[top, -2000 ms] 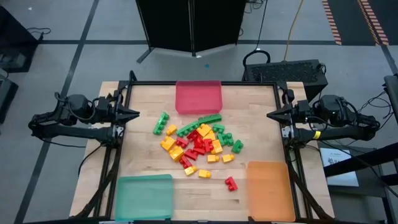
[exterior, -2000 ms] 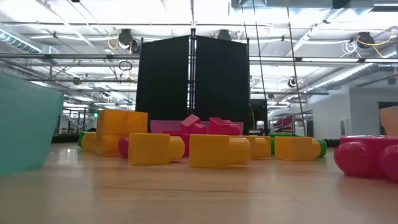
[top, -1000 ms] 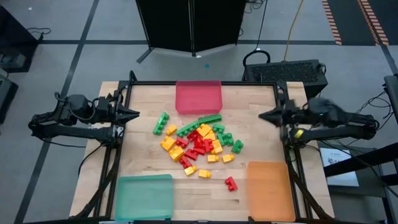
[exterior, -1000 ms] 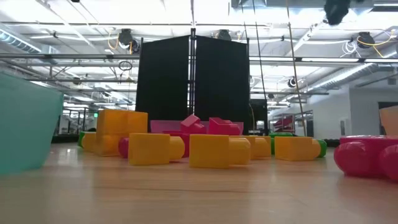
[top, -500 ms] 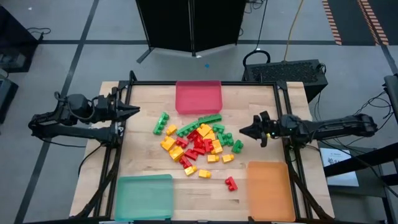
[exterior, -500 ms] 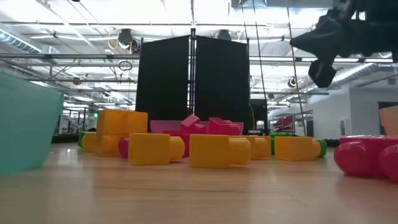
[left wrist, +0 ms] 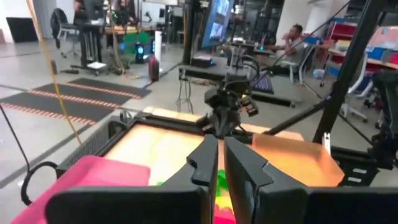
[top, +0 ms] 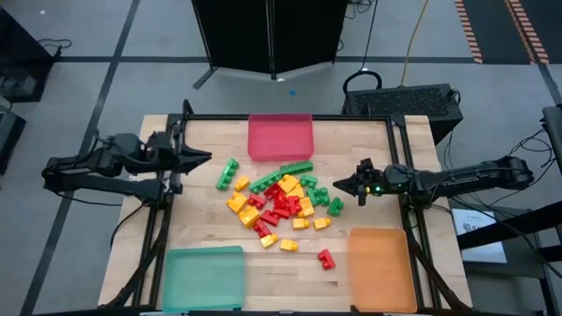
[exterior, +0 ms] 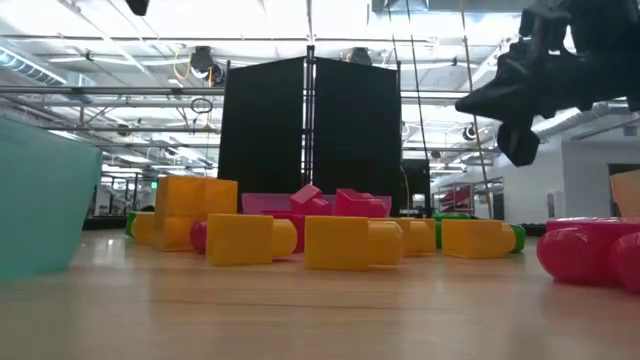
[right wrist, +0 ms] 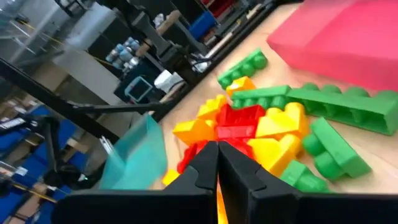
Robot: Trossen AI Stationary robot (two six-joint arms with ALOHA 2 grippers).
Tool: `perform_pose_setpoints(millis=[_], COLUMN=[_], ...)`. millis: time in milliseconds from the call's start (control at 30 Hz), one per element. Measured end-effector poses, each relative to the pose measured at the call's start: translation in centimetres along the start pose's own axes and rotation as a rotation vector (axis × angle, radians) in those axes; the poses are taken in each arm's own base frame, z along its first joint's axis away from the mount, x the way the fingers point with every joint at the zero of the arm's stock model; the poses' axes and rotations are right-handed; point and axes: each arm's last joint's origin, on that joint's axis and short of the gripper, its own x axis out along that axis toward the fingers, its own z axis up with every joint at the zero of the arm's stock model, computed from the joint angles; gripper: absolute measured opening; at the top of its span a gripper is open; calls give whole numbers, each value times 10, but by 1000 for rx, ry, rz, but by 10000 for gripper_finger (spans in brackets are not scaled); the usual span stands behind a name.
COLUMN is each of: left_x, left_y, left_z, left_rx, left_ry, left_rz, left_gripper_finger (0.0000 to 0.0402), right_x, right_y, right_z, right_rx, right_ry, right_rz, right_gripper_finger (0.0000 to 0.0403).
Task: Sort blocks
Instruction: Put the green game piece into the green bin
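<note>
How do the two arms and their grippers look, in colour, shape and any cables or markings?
Both arms are black, thin and jointed. The right gripper ends in two dark tapered fingers that form a pointed tip, and a small green light glows just behind it. The left gripper has the same pointed black shape. Dark cables run along both arms. The right arm carries a small yellow mark near its base.

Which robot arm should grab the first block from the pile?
Probably the right. The right gripper hangs at the edge of the pile of blocks, fingers shut, while the left gripper sits farther off near the table's side.
</note>
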Motion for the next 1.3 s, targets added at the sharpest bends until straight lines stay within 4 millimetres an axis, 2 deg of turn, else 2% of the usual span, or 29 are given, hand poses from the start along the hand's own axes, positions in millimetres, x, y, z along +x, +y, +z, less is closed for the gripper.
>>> perform_pose_setpoints(millis=[133,433,667,733,800,1000,1133,1200,1300], left_x=[17,45,44,33,15,-62,-111,-123,-120], left_y=[-2,-5,-13,-13,-10,3,15,19,21], left_z=[0,-1,6,12,13,0,-18,-30,-43], left_rx=[-1,-5,-12,-18,-21,-108,-159,-174,-176], left_ry=[-3,-12,-65,-110,-113,-94,-143,-148,-20], left_rz=[0,-16,-248,-265,-250,-131,-40,-19,29], left_gripper_finger=[34,34,34,34,34,28,9,4,5], right_x=[1,-5,-10,-12,-14,-15,-13,-14,-19], right_y=[4,22,27,29,30,28,26,24,20], right_z=[6,25,30,33,34,32,29,27,25], right_rx=[8,-27,-37,-37,-62,-147,-225,-272,-297], right_ry=[-91,-302,-360,-383,-392,-381,-352,-331,-289], right_rz=[12,189,244,265,268,234,191,163,123], right_gripper_finger=[9,9,9,9,9,9,9,9,9])
